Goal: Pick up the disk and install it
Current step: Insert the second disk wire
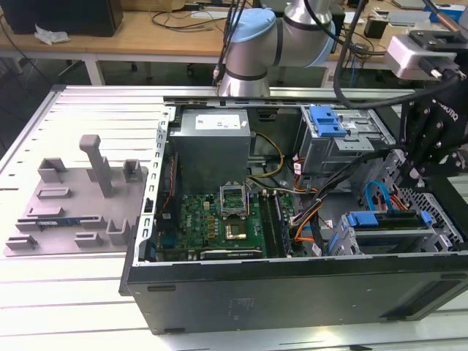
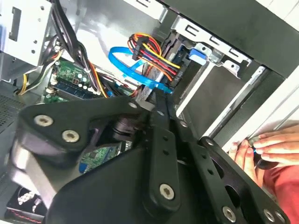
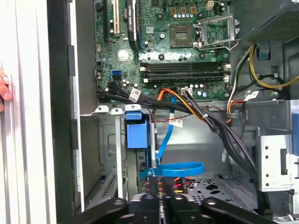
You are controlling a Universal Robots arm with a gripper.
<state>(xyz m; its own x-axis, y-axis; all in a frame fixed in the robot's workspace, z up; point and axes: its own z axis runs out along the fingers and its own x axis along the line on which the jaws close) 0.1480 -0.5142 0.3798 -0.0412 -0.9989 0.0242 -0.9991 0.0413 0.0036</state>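
Showing the installation at a late stage, judged from the layout alone: the disk [image 1: 387, 222], edged in blue carrier plastic, lying in the drive cage [image 1: 442, 235] at the near corner of the open computer case [image 1: 292, 292], on the exterior view's right, and apparently seated level with the cage's upper edge rather than standing proud of it. Hanging just above and slightly beyond that cage, the gripper [image 1: 415, 175], black and pointed down into the case. Seen in the first wrist view with its fingers [image 3: 150, 205] drawn close together and nothing visibly pinched between them, close to a looped blue data cable [image 3: 180, 168] and a bundle of coloured power leads. Judged therefore as released from the disk, with pick-up and placement done. Left uncertain: whether the carrier is fully latched, and whether any cable is plugged into the drive, neither being discernible. Farther to the exterior view's left, the green motherboard [image 1: 219, 219], and outside the case a grey fixture plate [image 1: 73, 197] carrying no drive. Resting on the case's outer edge in the second wrist view, a person's hand [image 2: 261, 149].
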